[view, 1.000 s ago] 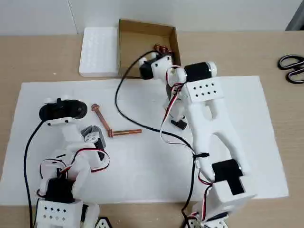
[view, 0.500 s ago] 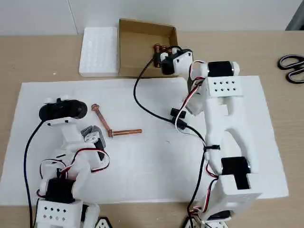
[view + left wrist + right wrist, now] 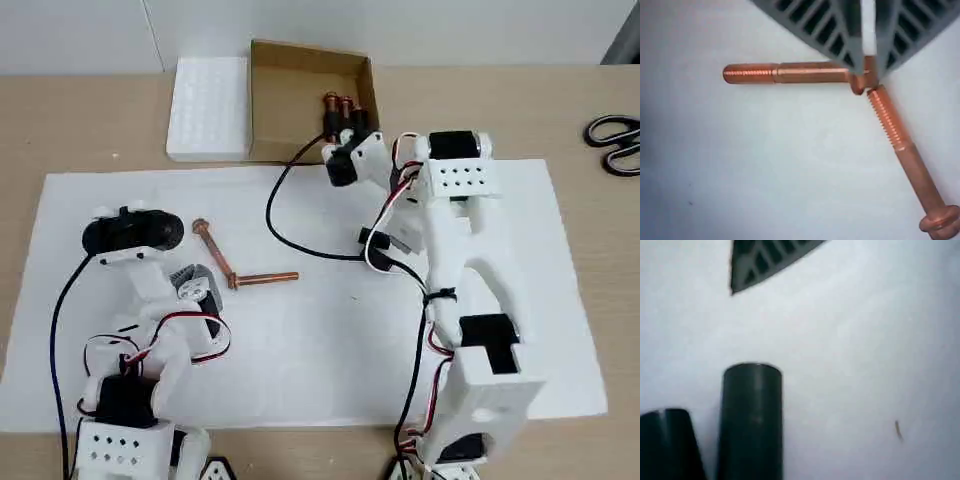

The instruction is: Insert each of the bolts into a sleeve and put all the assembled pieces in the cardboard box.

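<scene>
— What does the overhead camera give you?
— A light wooden table (image 3: 100, 130) with a white paper sheet (image 3: 300, 370) over it. Behind the sheet are a white foam block (image 3: 208, 108) and the open brown cardboard box (image 3: 295, 80), with copper assembled pieces (image 3: 340, 105) lying inside. Far right lie black scissors (image 3: 615, 140). On the sheet a slanted copper bolt (image 3: 214, 248) and a level copper bolt (image 3: 265, 279) meet in a V just beside the left gripper (image 3: 195, 285). The right arm (image 3: 450, 230) has its wrist at the box's near corner.
— Left wrist?
— The left gripper's grey ribbed jaws stand almost together, a thin slit between them, tips right over the point where the bolts touch. Both bolts lie flat on the sheet.
— Right wrist?
— The right gripper (image 3: 762, 262) hangs over the sheet; how far open, I cannot tell. A dark cylindrical sleeve (image 3: 752, 425) sits near, with another dark piece (image 3: 667, 445) just beside it.
</scene>
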Robot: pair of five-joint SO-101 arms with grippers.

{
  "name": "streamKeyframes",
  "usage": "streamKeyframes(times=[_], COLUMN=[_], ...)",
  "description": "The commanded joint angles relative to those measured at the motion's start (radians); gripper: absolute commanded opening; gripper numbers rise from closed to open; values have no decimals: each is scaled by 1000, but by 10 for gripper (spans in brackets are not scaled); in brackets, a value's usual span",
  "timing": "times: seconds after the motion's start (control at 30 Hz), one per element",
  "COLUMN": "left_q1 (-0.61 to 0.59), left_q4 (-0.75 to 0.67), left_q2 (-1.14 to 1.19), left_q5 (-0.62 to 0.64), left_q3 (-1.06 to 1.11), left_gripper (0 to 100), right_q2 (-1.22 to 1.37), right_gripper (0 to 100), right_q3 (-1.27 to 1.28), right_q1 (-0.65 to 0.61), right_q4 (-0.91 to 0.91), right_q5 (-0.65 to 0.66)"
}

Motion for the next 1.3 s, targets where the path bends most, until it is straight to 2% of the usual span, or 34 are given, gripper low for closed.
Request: streamKeyframes(times=[0.0, 0.37, 1.0, 1.27], left_q1=[3, 3, 3, 5], left_q4=[0, 2, 0, 0], left_q2=[0, 0, 0, 0], left_q5=[-5, -5, -9, -9], left_q3=[-48, -44, -48, -44], left_gripper=[6, 6, 6, 6], right_q2=[13, 79, 226, 245], right_gripper=[230, 230, 230, 229], right_q3=[-6, -9, -9, -11], right_q1=[-8, -97, -90, -91], right_q4=[-30, -107, -243, -245], right_q5=[32, 41, 43, 44])
